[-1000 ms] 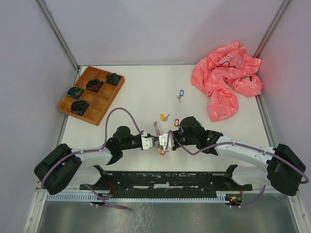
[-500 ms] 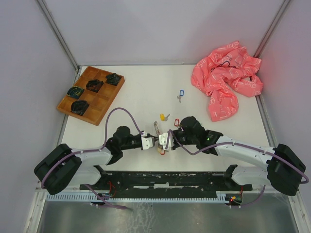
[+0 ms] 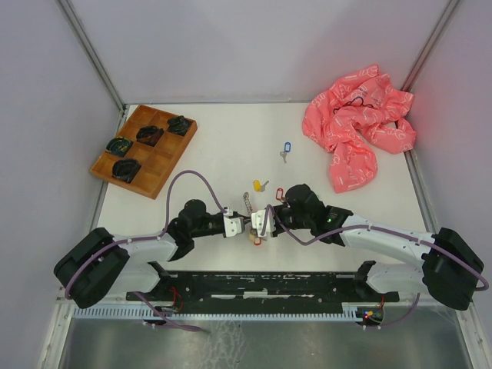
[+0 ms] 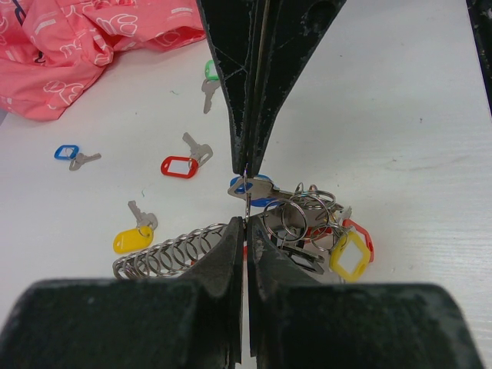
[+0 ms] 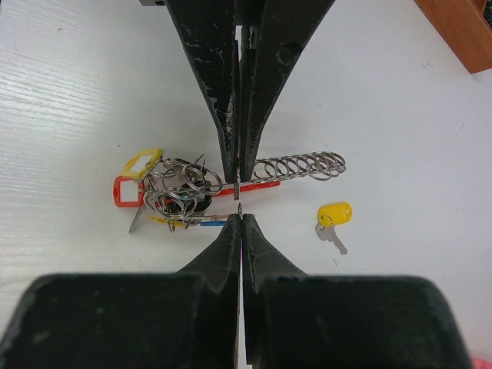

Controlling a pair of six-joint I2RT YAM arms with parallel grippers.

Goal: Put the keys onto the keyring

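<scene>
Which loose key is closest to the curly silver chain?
The yellow-tagged key, lying just beside the chain; the red, blue and green ones lie farther off.

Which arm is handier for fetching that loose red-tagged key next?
Right, probably: the red key lies beside its wrist, farther from the left arm. But the right end effector and left end effector are both shut on the keyring.

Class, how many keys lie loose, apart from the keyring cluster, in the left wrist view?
4: blue-tagged key near the pink cloth, red-tagged key mid-table, green-tagged key at the top, yellow-tagged key beside the chain. More may be hidden.
</scene>
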